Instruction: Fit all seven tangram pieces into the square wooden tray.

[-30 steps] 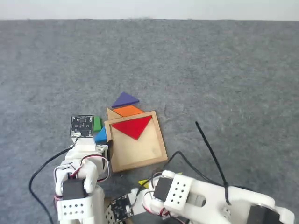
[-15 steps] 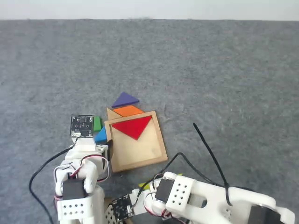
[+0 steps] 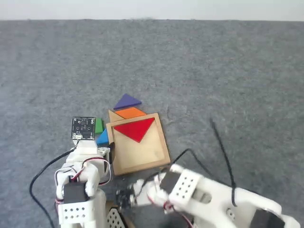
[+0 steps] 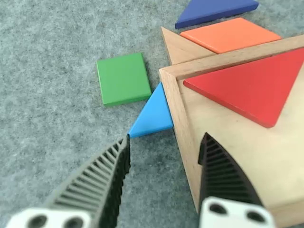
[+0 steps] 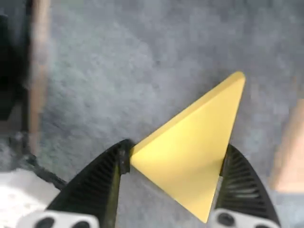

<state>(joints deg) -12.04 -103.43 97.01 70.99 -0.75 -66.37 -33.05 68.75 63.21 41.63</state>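
My right jaws clamped on yellow triangular tangram piece (image 5: 190,152), pinching its slanted edges, over grey felt table (image 3: 213,71) outside square wooden tray (image 3: 163,137). Risk: tapered grip lets piece twist or squirt free. My left jaws open, straddling tray wall beside blue triangle (image 4: 154,116). Bump there could shift tray and spoil fit against red triangle (image 3: 135,128).

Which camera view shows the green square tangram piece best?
The left wrist view: the green square tangram piece shows whole, from close. In the high view the left arm's black board covers most of it.
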